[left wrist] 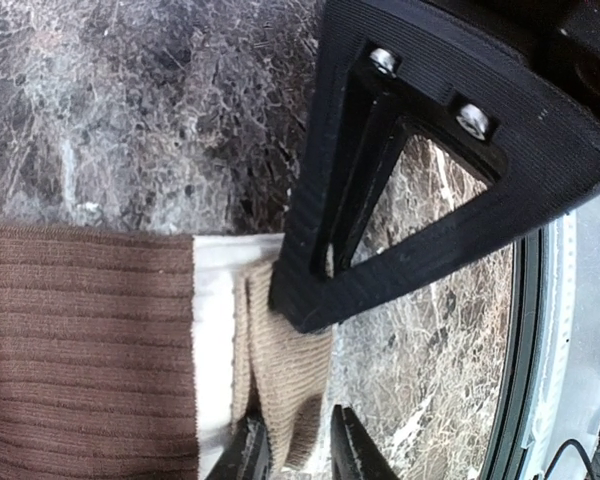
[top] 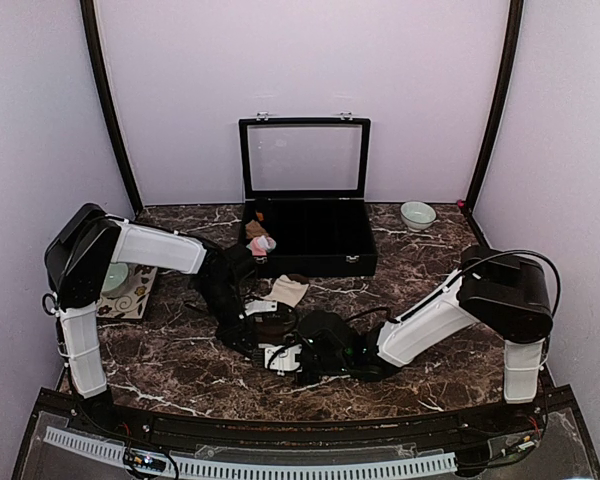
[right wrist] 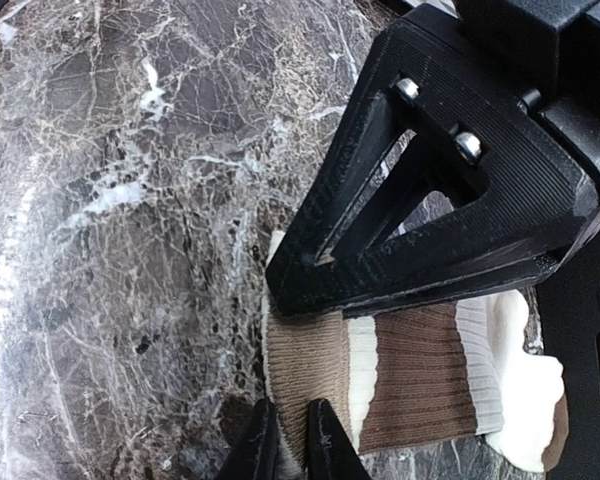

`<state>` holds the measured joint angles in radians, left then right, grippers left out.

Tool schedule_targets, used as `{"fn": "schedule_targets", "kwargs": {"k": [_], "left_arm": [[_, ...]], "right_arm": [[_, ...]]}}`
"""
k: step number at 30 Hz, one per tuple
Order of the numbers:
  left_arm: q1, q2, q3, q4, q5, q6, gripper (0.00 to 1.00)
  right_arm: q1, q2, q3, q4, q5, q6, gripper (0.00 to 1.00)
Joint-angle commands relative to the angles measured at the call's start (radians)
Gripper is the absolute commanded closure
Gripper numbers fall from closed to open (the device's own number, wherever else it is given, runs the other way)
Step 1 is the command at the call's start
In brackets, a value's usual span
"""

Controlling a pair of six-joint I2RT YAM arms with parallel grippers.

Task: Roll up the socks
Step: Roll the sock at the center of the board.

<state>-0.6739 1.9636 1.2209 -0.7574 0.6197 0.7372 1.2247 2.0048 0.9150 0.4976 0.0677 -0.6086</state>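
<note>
Both arms low at mid-table, wrists facing each other, the 2 grippers almost touching in top cam.

Cream-brown sock (right wrist: 420, 380): flat on the marble table (top: 430, 260), right btwn my grippers, mostly hidden under them from above. In R wrist cam it runs tan end, cream stripe, dark brown band, ribbed cream bit, then a cream end with a brown tip near frame edge.

R gripper (right wrist: 285, 360): jaws nearly closed on the tan end. Upper finger (right wrist: 430, 200) tip presses into the fabric, lower finger under it, cloth bunched btwn. Reads as a grip.

L gripper (left wrist: 285, 375): jaws narrow, a tan fold of the same sock btwn them, next to a cream stripe and the wide brown ribbed band. Upper fingertip touches the cloth. Can't tell if it's clamping or just loose round it.

Pink sock (top: 263, 243): at front-left corner of the black box (top: 320, 262), on the rim or just inside, can't resolve which. Well apart from both grippers. Brownish bundle (top: 254, 229) just behind it. Box lid (top: 305, 158) stands upright.

Other:
- Far end of the cream-brown sock on the table btwn box and L gripper.
- Small pale bowl (top: 417, 214) back right.
- Patterned mat (top: 132, 296) w/ mint dish (top: 115, 277) far left, beside L arm.
</note>
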Motion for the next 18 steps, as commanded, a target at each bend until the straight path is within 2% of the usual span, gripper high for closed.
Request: {"fn": "schedule_targets", "kwargs": {"k": [1, 5, 9, 10, 12, 18], "left_arm": [[0.020, 0.034, -0.013, -0.010, -0.154, -0.006, 0.73], [0.020, -0.020, -0.039, -0.010, -0.159, 0.019, 0.70], [0.021, -0.044, -0.061, -0.017, -0.202, 0.033, 0.69], [0.020, -0.062, -0.073, -0.012, -0.213, 0.038, 0.62], [0.021, -0.112, -0.094, 0.001, -0.229, 0.044, 0.59], [0.027, -0.296, -0.174, 0.052, -0.282, 0.047, 0.58]], "right_arm": [[-0.005, 0.074, 0.002, -0.192, -0.016, 0.066, 0.89], [-0.041, 0.103, 0.050, -0.265, -0.128, 0.167, 0.88], [-0.101, 0.153, 0.130, -0.387, -0.319, 0.267, 0.90], [-0.118, 0.179, 0.163, -0.430, -0.366, 0.293, 0.92], [-0.145, 0.221, 0.216, -0.488, -0.449, 0.338, 0.96], [-0.166, 0.248, 0.194, -0.479, -0.427, 0.445, 0.96]]}}
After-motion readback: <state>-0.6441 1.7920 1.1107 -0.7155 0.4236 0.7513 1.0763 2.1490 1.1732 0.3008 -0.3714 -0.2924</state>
